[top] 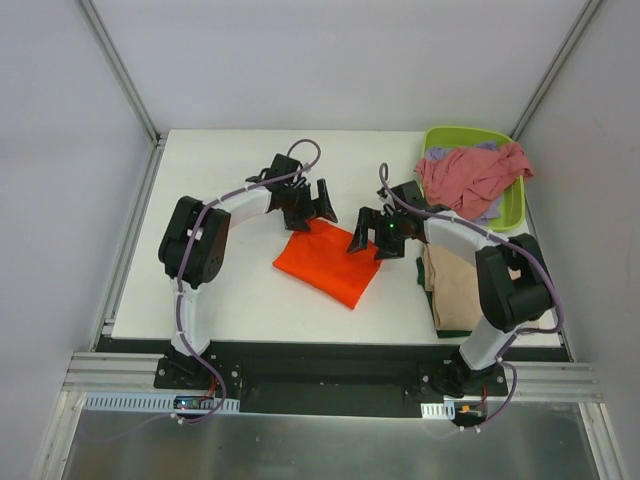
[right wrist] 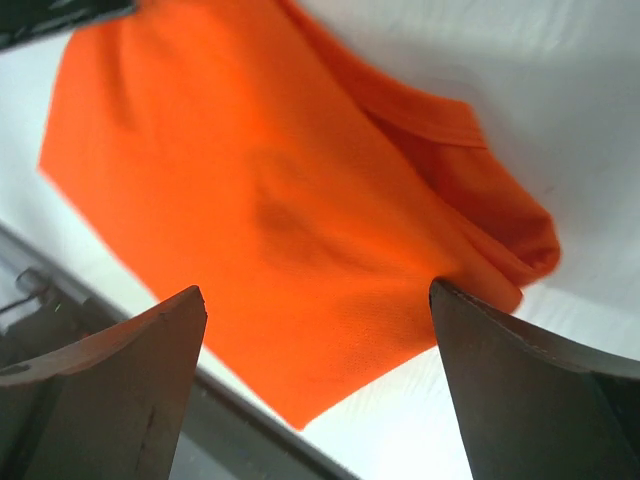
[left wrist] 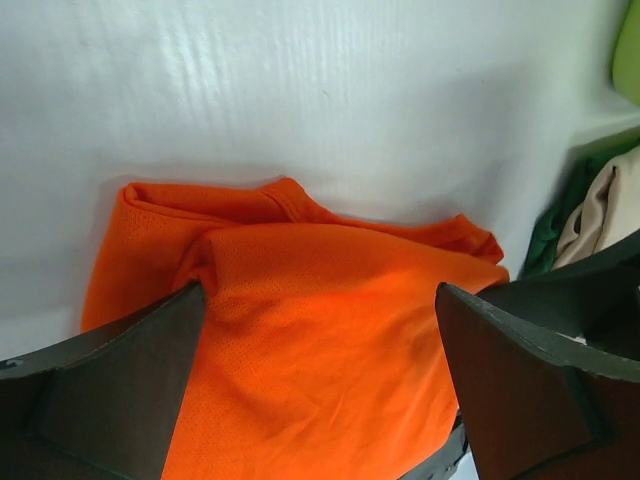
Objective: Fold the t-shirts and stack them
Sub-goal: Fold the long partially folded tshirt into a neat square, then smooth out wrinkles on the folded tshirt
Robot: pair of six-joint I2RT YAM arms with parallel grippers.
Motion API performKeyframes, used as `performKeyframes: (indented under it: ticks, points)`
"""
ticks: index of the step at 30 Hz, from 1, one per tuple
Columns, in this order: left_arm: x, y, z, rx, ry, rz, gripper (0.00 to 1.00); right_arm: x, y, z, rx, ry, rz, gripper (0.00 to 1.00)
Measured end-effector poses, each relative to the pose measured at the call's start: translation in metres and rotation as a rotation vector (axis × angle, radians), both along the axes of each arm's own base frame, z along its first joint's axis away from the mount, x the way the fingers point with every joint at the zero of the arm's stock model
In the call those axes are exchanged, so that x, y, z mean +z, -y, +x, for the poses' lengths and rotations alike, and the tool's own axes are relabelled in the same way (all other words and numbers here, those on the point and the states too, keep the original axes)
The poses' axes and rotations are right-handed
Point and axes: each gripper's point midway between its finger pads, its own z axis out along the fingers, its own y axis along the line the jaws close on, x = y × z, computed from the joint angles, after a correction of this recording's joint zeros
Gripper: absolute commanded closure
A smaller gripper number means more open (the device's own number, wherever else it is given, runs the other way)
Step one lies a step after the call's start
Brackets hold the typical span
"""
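Hovering over orange t-shirt [top: 325,265], both arms' jaws spread wide, gripping nothing

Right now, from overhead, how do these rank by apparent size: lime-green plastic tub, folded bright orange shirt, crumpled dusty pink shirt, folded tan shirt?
1. lime-green plastic tub
2. folded bright orange shirt and crumpled dusty pink shirt: too alike to rank
3. folded tan shirt, partly hidden by the right arm

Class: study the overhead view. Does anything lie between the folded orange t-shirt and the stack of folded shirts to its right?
No. Only bare table separates the orange t-shirt from the stack. The right arm reaches across above the stack, its open right hand over the shirt's edge.
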Motion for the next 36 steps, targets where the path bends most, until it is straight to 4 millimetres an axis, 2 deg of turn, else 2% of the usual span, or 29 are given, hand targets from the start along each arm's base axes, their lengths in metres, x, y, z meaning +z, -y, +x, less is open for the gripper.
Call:
performKeyframes:
  ticks: [4,8,11,14,16,18,20,22,24,26,28,29,32,33,36]
  points:
    - [-0.002,-0.013,0.011,0.038,0.011,0.001,0.01,-0.013,0.009,0.028,-0.027,0.031,-0.097,0.04]
    - [-0.004,-0.019,0.010,0.055,0.019,-0.002,0.01,-0.026,0.018,0.034,-0.035,0.025,-0.156,0.04]
    - [-0.001,-0.024,0.003,0.061,0.027,0.006,0.01,-0.024,0.023,0.037,-0.031,0.043,-0.187,0.04]
    - [0.002,-0.039,-0.017,0.087,0.028,0.041,0.01,-0.013,0.039,0.037,-0.043,0.078,-0.267,0.04]
    - [0.010,-0.055,-0.037,0.117,0.038,0.079,0.01,0.013,0.052,0.035,-0.060,0.143,-0.308,0.04]
    - [0.027,-0.076,-0.058,0.169,0.083,0.124,0.01,0.055,0.060,0.033,-0.090,0.258,-0.301,0.04]
    - [0.052,-0.092,-0.072,0.217,0.162,0.139,0.01,0.105,0.066,0.029,-0.132,0.410,-0.244,0.04]
    - [0.084,-0.107,-0.079,0.270,0.265,0.130,0.01,0.152,0.074,0.013,-0.191,0.563,-0.159,0.04]
    - [0.111,-0.115,-0.085,0.309,0.350,0.107,0.01,0.174,0.083,-0.006,-0.249,0.664,-0.080,0.04]
    - [0.122,-0.121,-0.092,0.332,0.389,0.090,0.01,0.168,0.090,-0.019,-0.297,0.687,-0.039,0.04]
    - [0.117,-0.125,-0.101,0.338,0.387,0.092,0.01,0.142,0.094,-0.027,-0.313,0.628,-0.053,0.04]
    - [0.111,-0.127,-0.104,0.336,0.373,0.099,0.01,0.124,0.095,-0.031,-0.314,0.574,-0.072,0.04]
    - [0.085,-0.125,-0.110,0.314,0.296,0.129,0.07,0.092,0.092,-0.038,-0.295,0.465,-0.099,0.04]
    - [0.076,-0.123,-0.112,0.303,0.264,0.137,0.10,0.087,0.090,-0.039,-0.287,0.444,-0.099,0.04]
    - [0.051,-0.115,-0.113,0.267,0.179,0.144,0.10,0.075,0.079,-0.037,-0.259,0.406,-0.099,0.04]
